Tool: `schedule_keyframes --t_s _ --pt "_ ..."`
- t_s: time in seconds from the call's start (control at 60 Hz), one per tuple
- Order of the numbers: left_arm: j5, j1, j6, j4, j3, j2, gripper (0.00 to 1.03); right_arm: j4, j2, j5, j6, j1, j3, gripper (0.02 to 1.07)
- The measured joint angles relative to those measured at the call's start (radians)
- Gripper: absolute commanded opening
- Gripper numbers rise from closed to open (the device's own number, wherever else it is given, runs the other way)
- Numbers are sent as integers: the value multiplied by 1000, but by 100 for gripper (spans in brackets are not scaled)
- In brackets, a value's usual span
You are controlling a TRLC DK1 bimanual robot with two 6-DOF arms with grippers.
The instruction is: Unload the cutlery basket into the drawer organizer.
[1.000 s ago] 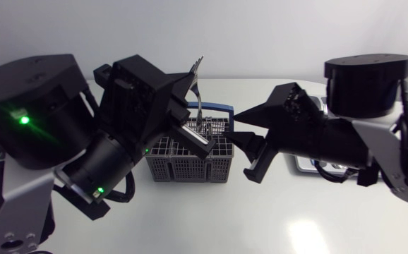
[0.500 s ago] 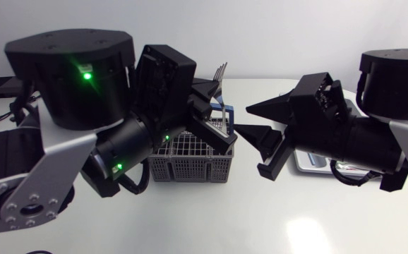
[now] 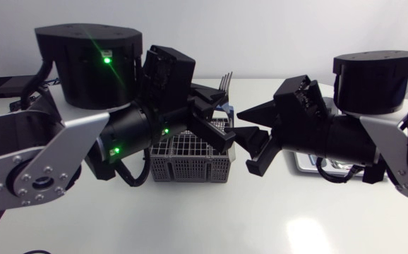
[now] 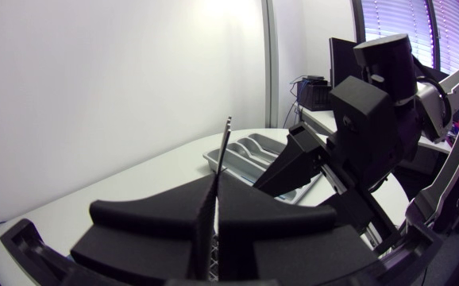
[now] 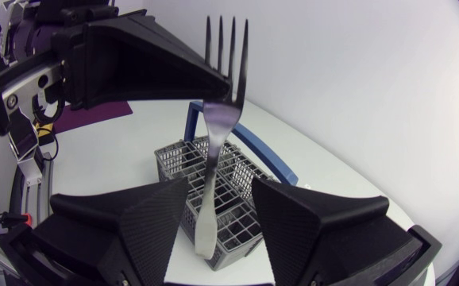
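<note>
Right gripper (image 3: pixel 248 141) now closer to fork (image 5: pixel 214 151). Fork upright, tines up, above cutlery basket (image 3: pixel 190 159), left of drawer organizer (image 4: pixel 245 149). Left gripper (image 4: pixel 216 199) clamps fork neck. Handle sits between spread right fingers, apparently untouched.

Risk: early left release drops fork; off-centre right closure knocks it askew.

Pose: both arms raised, grippers facing each other.
</note>
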Motion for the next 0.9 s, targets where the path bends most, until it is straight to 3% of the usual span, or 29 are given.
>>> schedule_keyframes --t_s 0.317,0.417,0.583,0.9 --pt "24 26 -36 -34 43 24 6 14 31 16 27 0 18 29" --pt "27 26 -36 -35 45 24 6 14 36 19 32 0 20 28" --pt "27 27 -37 -38 45 24 6 18 47 15 35 2 26 11" --pt "27 29 -37 -39 45 24 6 18 55 15 43 8 33 8"
